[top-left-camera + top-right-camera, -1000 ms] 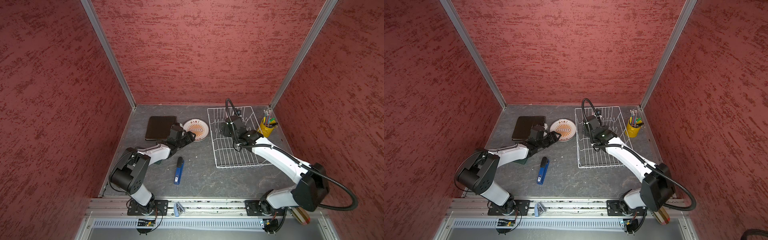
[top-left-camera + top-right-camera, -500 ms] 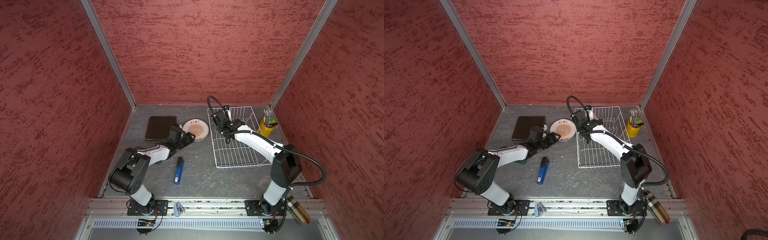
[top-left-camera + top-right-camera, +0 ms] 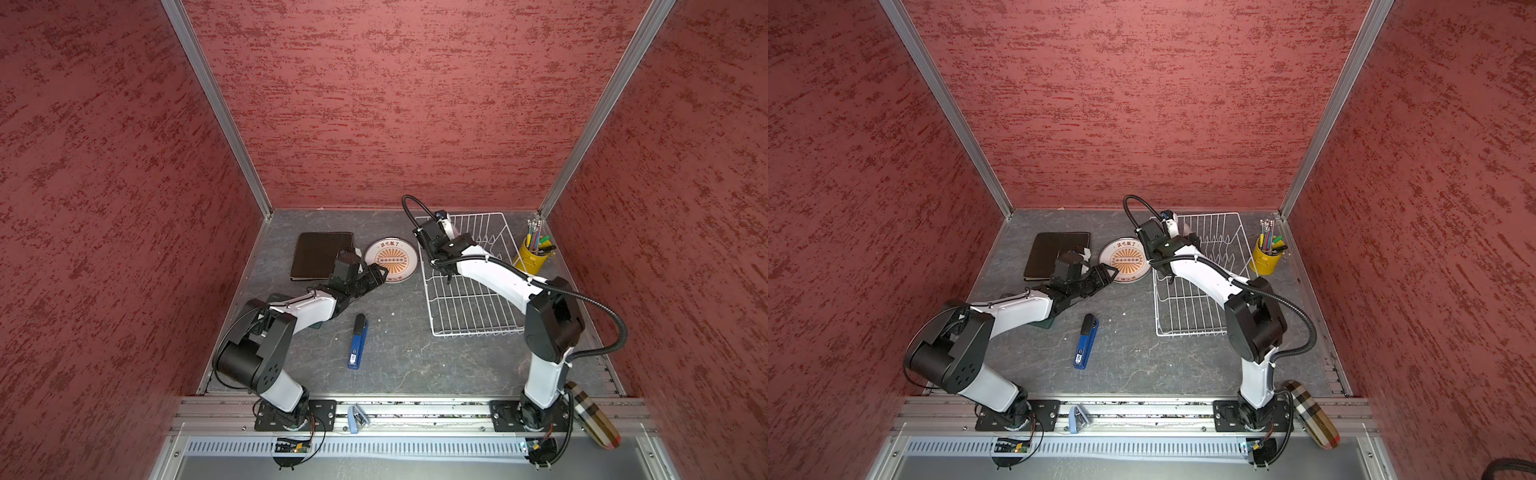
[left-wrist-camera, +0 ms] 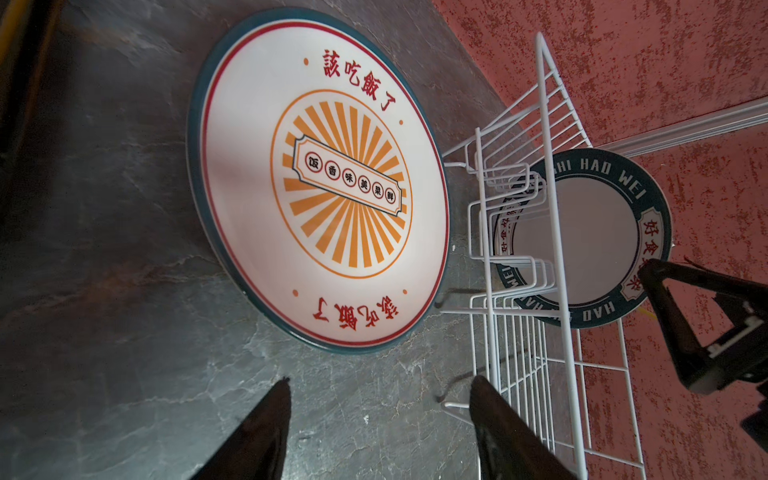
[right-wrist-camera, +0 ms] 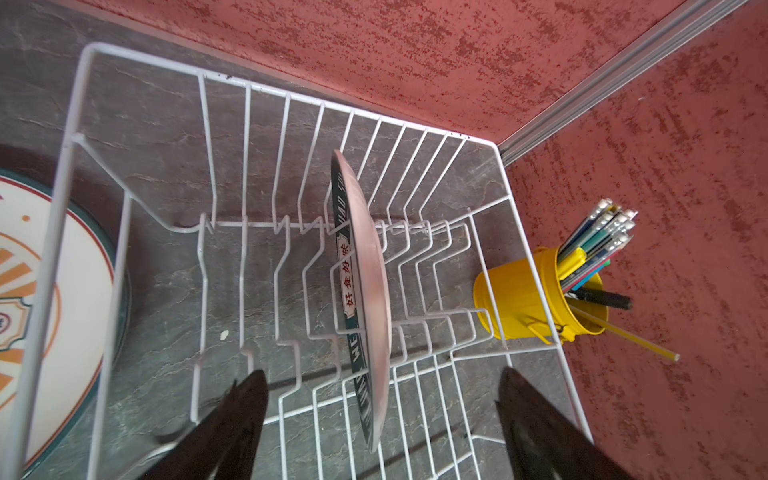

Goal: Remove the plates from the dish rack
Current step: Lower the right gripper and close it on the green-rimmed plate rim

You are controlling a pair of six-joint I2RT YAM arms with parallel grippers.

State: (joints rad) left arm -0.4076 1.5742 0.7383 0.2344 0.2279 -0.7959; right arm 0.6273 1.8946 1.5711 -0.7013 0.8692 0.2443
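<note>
The white wire dish rack (image 3: 469,299) (image 3: 1187,307) stands at the right back. One round plate with a dark lettered rim (image 5: 368,291) (image 4: 590,241) stands upright between its prongs. My right gripper (image 5: 381,373) hangs open over that plate, one finger on each side of its edge, touching neither face. A round sunburst plate (image 3: 391,260) (image 3: 1126,261) (image 4: 320,178) lies flat on the table left of the rack. A dark square plate (image 3: 322,255) (image 3: 1057,254) lies back up further left. My left gripper (image 4: 380,381) (image 3: 380,274) is open and empty, low beside the sunburst plate.
A yellow cup of pens (image 3: 532,257) (image 5: 523,303) stands just outside the rack's right side. A blue stapler (image 3: 357,341) lies mid-table. A dark green slab (image 3: 272,297) lies under my left arm. Red walls close in at the back and sides.
My right arm has shifted a little and turned its gripper at the rack's back left part, over the upright plate. The left arm has not moved.
</note>
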